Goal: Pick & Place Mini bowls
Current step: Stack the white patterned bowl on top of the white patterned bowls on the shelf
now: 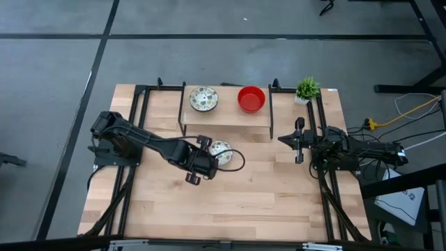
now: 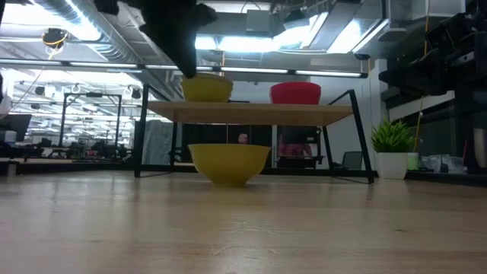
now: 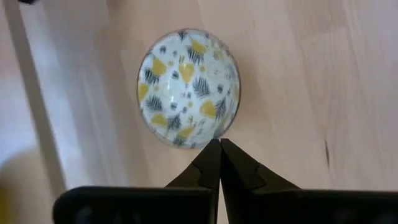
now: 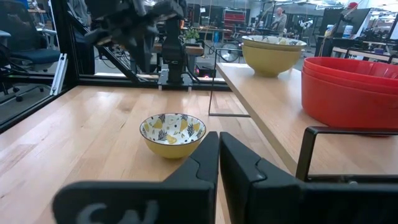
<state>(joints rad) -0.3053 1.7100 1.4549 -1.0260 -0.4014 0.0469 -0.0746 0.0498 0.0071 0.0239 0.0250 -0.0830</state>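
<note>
A small cream-white bowl with a yellow and black leaf pattern inside sits upright on the pale wooden table, slightly left of the centre of the high view, just in front of a low wooden shelf on a black metal frame. The left gripper hovers above this bowl's near rim, at the end of the dark left arm that reaches in from the left of the frame; in the left wrist view its two dark fingers are pressed together, holding nothing, their tips at the bowl's edge.

On the shelf, in the upper middle of the high view, stand a stack of cream-white patterned bowls on the left and glossy red bowls on the right; the right wrist view shows the red ones nested in a stack, though how many is hard to tell. From table height the patterned bowls show yellow outsides, one on the table and a stack on the shelf above.

The right gripper waits at the right of the table, right of the shelf, its fingers closed against each other and empty. A small green potted plant in a white pot stands at the table's upper right corner
</note>
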